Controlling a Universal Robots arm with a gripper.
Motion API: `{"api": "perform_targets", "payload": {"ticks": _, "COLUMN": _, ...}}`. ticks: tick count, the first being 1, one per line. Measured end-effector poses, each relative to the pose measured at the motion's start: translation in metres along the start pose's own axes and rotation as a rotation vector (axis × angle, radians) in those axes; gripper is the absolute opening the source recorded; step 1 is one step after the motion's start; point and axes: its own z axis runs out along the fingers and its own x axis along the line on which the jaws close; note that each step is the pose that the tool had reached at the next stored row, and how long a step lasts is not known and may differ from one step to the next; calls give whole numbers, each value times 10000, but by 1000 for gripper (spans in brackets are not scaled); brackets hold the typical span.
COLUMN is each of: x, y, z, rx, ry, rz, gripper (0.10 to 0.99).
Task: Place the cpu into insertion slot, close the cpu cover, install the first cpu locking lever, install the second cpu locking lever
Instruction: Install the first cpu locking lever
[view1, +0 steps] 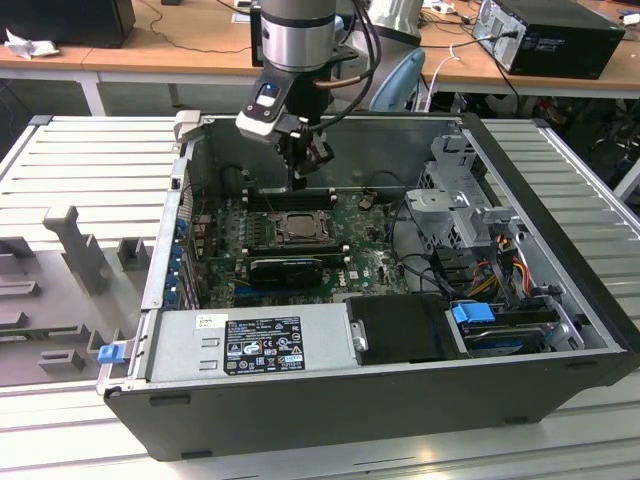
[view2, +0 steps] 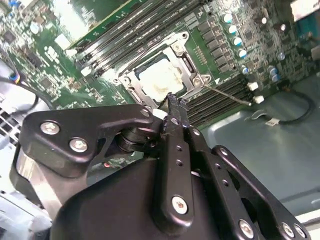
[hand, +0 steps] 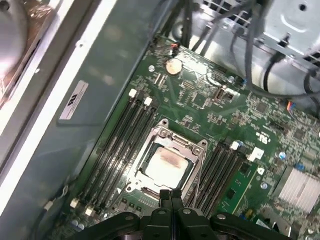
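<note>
Currently the case (view1: 350, 420) lies open on its side. In it sit the green board (view1: 372, 252), a grey power supply (view1: 260, 340), a black graphics card (view1: 287, 268), a metal drive cage (view1: 450, 200) and a bundle of cables (view1: 500, 250).

The slot (view1: 278, 228) sits mid-board, between two banks of long black memory slots (hand: 115, 145). The cpu (hand: 167, 162) lies flat in it, pale face up with a brownish smear on that face. The cover (hand: 176, 138) lies down over the slot, and the cpu shows through its window.

In the second wrist view a thin metal rod (view2: 227, 94) runs from one corner of the slot out across the memory slots. Whether it is latched cannot be told.

The gripper (view1: 298, 180) hangs inside the case above the far edge of the slot, clear of the board. In both wrist views its fingertips (hand: 164, 196) are pressed together with nothing between them, the tips pointing at the rim of the cover (view2: 175, 40).
</note>
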Motion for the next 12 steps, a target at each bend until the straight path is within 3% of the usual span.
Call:
{"api": "perform_targets", "payload": {"ticks": 6, "x": 0, "y": 0, "z": 6, "rx": -10, "ry": 41, "rz": -2014, "gripper": 106}}
{"api": "perform_targets", "payload": {"ticks": 12, "x": 0, "y": 0, "z": 9, "rx": -19, "ry": 74, "rz": -3339, "gripper": 106}}
